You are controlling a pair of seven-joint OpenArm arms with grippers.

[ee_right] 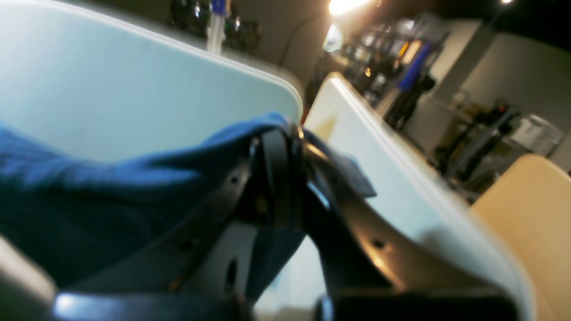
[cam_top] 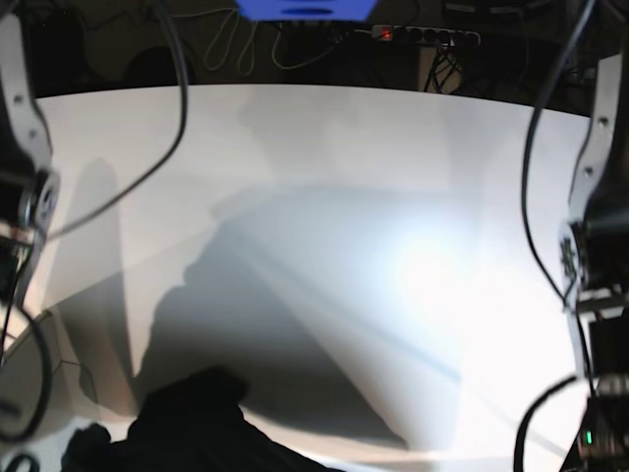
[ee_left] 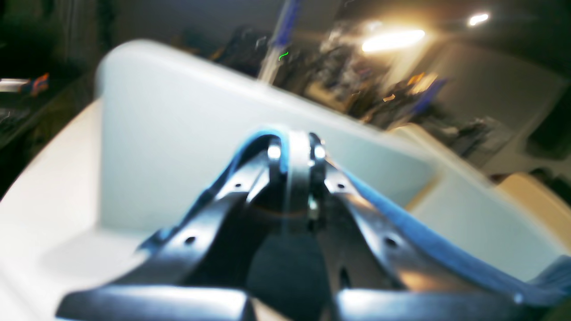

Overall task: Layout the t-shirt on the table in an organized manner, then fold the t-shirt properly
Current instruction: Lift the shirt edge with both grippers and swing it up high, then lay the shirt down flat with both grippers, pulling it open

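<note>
I held the t-shirt (ee_right: 89,187) clamped in both my left end effector (ee_left: 296,151) and right end effector (ee_right: 285,151), stretched between them above the tabletop (cam_top: 324,167).

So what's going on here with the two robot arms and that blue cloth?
Both arms hold the dark navy blue cotton t-shirt up above the large plain white table. The left gripper and the right gripper are each shut on a bit of its fabric. It hangs bunched at the table's near edge, not yet laid out.
</note>
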